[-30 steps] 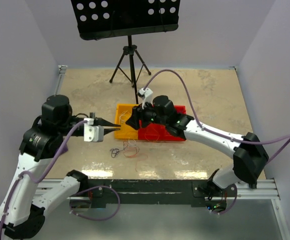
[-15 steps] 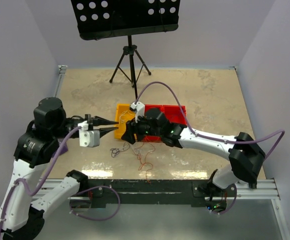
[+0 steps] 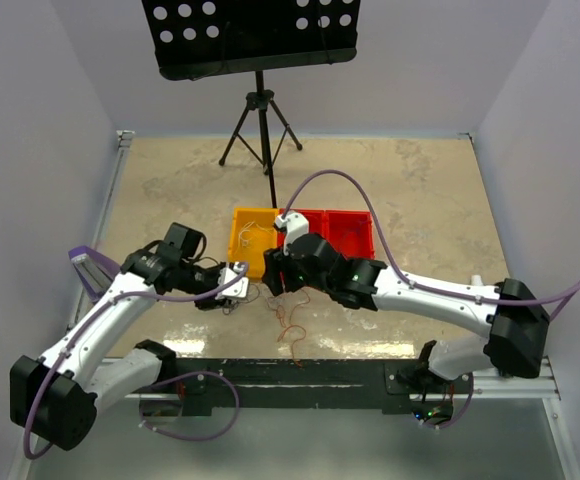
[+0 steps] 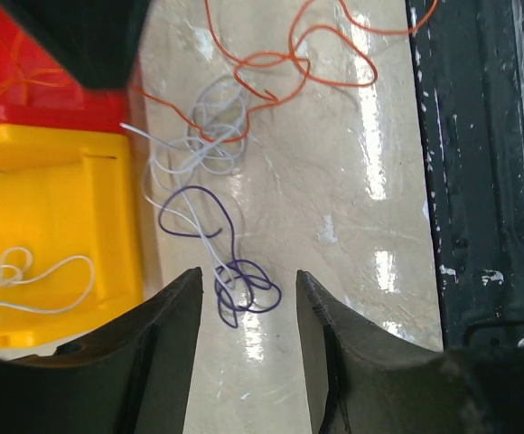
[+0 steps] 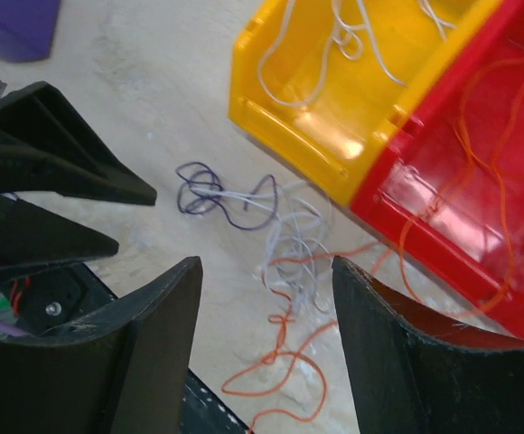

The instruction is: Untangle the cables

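Note:
The cables are a loose tangle on the table in front of the bins. A purple wire [image 4: 244,294] lies nearest my left gripper, white wires [image 4: 199,149] are in the middle, and an orange wire [image 4: 307,63] trails toward the front rail. The tangle also shows in the top view [image 3: 270,305] and the right wrist view [image 5: 294,235]. My left gripper [image 4: 248,276] is open and low, its jaws on either side of the purple loops. My right gripper [image 5: 266,262] is open above the white and orange wires. Both are empty.
A yellow bin [image 3: 250,235] holds a white wire [image 5: 352,36]. A red bin [image 3: 345,230] holds an orange wire [image 5: 479,136]. A purple object [image 3: 90,265] sits at the left. A tripod stand [image 3: 260,130] is at the back and a black rail [image 3: 290,375] runs along the front.
My left arm has dropped low to the purple wire. My right gripper has come off the bins and now sits lower over the tangle, and orange wire lies further toward the front.

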You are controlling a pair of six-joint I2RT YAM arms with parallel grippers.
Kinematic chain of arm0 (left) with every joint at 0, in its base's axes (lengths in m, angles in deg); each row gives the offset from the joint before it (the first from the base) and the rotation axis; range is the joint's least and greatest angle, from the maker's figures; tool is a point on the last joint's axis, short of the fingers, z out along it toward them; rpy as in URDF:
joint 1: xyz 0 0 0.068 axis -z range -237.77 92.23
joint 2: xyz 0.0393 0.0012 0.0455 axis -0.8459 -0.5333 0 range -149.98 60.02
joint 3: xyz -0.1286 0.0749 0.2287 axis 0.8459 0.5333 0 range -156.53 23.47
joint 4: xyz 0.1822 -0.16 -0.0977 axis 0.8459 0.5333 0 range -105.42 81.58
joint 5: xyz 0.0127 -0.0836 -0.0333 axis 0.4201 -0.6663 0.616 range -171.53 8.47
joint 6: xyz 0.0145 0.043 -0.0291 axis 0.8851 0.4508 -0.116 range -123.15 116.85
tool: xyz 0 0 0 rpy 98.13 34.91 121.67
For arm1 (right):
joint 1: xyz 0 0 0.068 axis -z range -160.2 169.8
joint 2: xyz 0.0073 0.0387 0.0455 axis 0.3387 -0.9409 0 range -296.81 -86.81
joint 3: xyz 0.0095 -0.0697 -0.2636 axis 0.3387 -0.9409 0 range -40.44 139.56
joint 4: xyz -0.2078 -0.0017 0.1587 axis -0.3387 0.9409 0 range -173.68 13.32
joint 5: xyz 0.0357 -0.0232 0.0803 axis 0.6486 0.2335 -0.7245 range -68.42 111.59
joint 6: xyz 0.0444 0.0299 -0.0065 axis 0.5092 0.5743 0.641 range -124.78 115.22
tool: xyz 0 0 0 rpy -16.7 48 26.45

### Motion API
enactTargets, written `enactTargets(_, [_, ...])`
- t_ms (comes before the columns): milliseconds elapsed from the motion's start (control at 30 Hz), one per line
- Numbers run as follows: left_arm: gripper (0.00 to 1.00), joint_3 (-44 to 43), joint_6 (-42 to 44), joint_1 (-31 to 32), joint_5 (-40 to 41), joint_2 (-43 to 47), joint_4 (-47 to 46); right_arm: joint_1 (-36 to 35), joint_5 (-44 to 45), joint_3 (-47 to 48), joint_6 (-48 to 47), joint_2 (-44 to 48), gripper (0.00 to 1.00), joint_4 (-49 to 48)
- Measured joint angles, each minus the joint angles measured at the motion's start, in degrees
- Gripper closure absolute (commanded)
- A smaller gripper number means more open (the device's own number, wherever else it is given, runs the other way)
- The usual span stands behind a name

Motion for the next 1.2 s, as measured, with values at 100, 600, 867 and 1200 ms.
enactTargets(100, [0.43, 3.6, 1.0, 0.0, 0.9, -1.0, -2.3, -0.7, 3.9, -2.1, 2.5, 3.5, 0.36, 3.5])
enactTargets(600, [0.39, 10.3, 1.6, 0.1, 2.6, -8.1, -15.5, -0.7, 7.9, -8.5, 6.3, 3.1, 0.45, 7.2])
enactTargets(867, [0.39, 10.7, 1.6, 0.2, 2.5, -9.2, -19.5, -0.7, 7.8, -9.9, 6.4, -1.8, 0.72, 5.5])
enactTargets(1200, [0.46, 12.7, 1.5, 1.1, 2.4, -11.8, -23.1, -0.7, 7.9, -8.2, 6.8, 0.7, 1.00, 7.0])
